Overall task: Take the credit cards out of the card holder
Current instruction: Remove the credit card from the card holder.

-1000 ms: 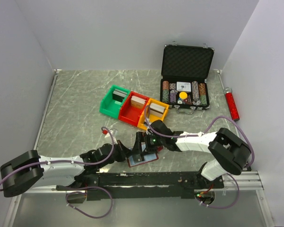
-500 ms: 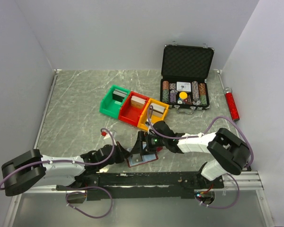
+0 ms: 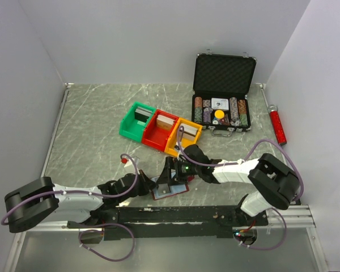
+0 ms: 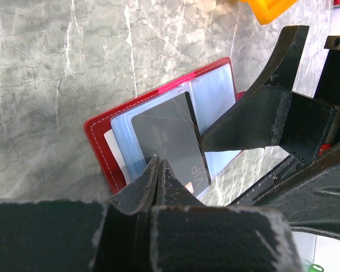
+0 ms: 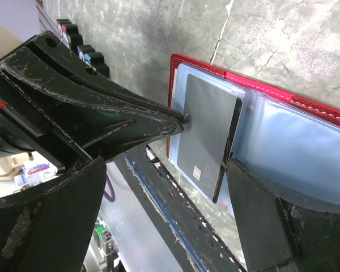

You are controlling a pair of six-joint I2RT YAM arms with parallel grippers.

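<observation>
Left arm [image 3: 79, 197] slightly farther right, left claw [image 4: 158, 164] shut and empty, pressing on credit card [image 4: 170, 141]; right claw [image 5: 164, 170] apart.

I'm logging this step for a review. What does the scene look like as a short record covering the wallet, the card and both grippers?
card holder: open, lying flat on the table, clear sleeves facing up
credit card: dark grey, askew over the sleeves, seemingly partly drawn out
left gripper: shut and empty, tips against the card's face
right gripper: open, over the card holder, one finger beside the card
task state: card not yet clear of the holder
</observation>
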